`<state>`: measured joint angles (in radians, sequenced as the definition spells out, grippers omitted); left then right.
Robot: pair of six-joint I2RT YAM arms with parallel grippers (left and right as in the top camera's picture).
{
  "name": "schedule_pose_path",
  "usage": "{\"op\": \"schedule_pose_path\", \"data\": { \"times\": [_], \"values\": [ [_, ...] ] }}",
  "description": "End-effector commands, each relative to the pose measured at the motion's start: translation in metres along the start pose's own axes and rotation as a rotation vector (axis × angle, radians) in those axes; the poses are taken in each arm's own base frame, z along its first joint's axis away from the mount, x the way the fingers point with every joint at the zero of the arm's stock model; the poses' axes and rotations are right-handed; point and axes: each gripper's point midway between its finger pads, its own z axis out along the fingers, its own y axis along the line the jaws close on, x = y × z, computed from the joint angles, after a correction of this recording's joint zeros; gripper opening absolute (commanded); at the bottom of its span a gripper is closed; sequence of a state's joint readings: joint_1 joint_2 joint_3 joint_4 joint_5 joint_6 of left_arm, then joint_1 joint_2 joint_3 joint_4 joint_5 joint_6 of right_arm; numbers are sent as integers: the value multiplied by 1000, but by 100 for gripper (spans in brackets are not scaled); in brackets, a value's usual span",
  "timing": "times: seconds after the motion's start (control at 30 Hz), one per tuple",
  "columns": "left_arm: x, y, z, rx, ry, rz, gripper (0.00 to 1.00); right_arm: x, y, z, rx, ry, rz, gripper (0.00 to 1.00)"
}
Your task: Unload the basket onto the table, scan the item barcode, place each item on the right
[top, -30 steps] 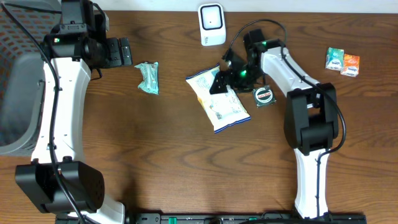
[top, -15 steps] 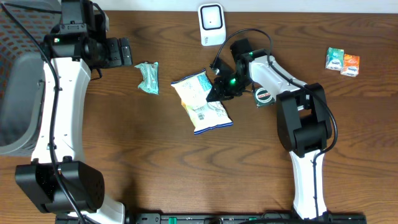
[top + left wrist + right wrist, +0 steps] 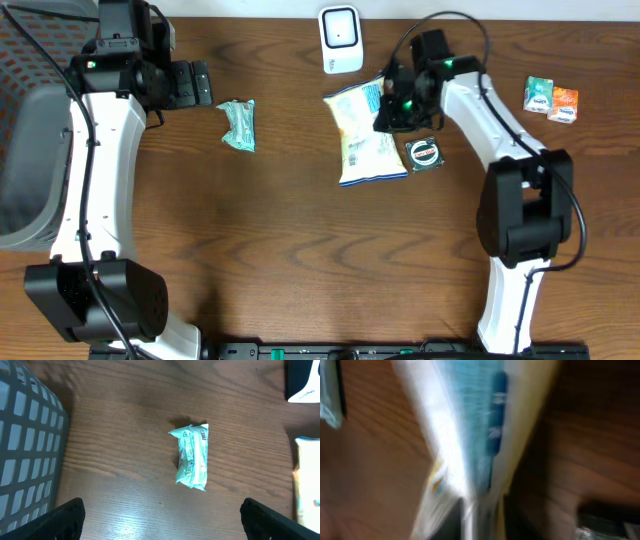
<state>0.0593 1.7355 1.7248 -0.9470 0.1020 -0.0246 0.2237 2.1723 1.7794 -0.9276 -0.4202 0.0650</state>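
Note:
A white and yellow snack bag (image 3: 365, 135) lies just below and to the right of the white scanner (image 3: 341, 40) at the table's back edge. My right gripper (image 3: 393, 108) is opening at the bag's right edge. In the right wrist view the bag (image 3: 470, 435) is motion-blurred and fills the middle of the frame, and its edge runs down between my right gripper's (image 3: 482, 522) dark fingers. I cannot make out a barcode. My left gripper (image 3: 200, 83) is open at the back left, with nothing between its fingers (image 3: 70, 515).
A teal packet (image 3: 238, 125) lies right of the left gripper, also in the left wrist view (image 3: 192, 455). A square dark item (image 3: 424, 153) sits beside the bag. Two small boxes (image 3: 550, 100) are at the far right. A grey basket (image 3: 20, 150) stands at the left edge.
The right gripper has swung the snack bag from the table's middle up and right towards the scanner, turning it more upright. The left arm has not moved.

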Motion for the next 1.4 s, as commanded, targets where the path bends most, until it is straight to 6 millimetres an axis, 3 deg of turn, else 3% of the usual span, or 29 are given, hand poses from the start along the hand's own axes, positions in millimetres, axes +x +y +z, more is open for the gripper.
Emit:
{"op": "schedule_pose_path", "data": {
  "times": [0.0, 0.1, 0.2, 0.33, 0.5, 0.7, 0.73, 0.9, 1.0, 1.1, 1.17, 1.37],
  "values": [
    [3, 0, 0, -2, 8, 15, 98, 4, 3, 4, 23, 13, -13, 45],
    [3, 0, 0, -2, 8, 15, 98, 7, -1, 14, 26, 33, -6, 50],
    [3, 0, 0, -2, 8, 15, 98, 10, -5, 25, 29, 52, 0, 79],
    [3, 0, 0, -2, 8, 15, 98, 3, -22, 34, 73, 29, 2, 96],
    [3, 0, 0, -2, 8, 15, 98, 2, -29, 47, 59, 32, 11, 99],
    [3, 0, 0, -2, 8, 15, 98, 8, -2, 80, -126, 63, 1, 99],
    [3, 0, 0, -2, 8, 15, 98, 11, 2, 86, -151, 75, 3, 88],
    [3, 0, 0, -2, 8, 15, 98, 28, 10, 114, -179, 144, 35, 1],
    [3, 0, 0, -2, 8, 15, 98, 27, 15, 111, -194, 140, 31, 1],
    [3, 0, 0, -2, 8, 15, 98, 15, 25, 92, -250, 100, 23, 1],
    [3, 0, 0, -2, 8, 15, 98, 4, 33, 74, -289, 60, 12, 1],
    [3, 0, 0, -2, 8, 15, 98, -45, 70, -6, -389, -172, -122, 1]
  ]
}}
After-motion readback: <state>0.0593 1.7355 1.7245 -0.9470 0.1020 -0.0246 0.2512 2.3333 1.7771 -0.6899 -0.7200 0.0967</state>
